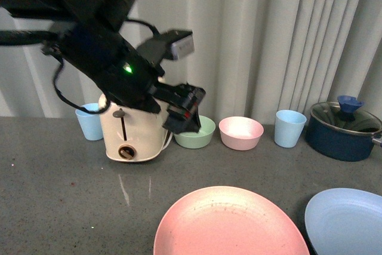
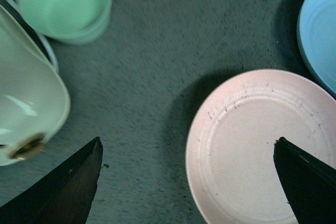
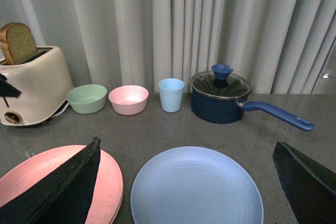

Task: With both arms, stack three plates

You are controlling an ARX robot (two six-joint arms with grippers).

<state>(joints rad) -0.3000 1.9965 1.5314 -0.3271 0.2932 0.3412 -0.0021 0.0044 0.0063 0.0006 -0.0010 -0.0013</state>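
Note:
The pink speckled plate (image 1: pixel 230 222) lies at the front middle of the grey counter, and the light blue plate (image 1: pixel 349 219) lies just to its right. No cream-beige plate shows on its own. My left gripper (image 1: pixel 182 108) is open and empty, held high above the counter in front of the toaster. In the left wrist view it (image 2: pixel 187 140) hangs over the pink plate's (image 2: pixel 252 145) left rim. My right gripper (image 3: pixel 187 142) is open and empty, low over the near side of the blue plate (image 3: pixel 197 190). It is out of the front view.
A cream toaster (image 1: pixel 131 135) with bread, a green bowl (image 1: pixel 197 135), a pink bowl (image 1: pixel 240 132), two light blue cups (image 1: pixel 290 128) (image 1: pixel 89 120) and a dark blue lidded pot (image 1: pixel 343 129) line the back by the curtain.

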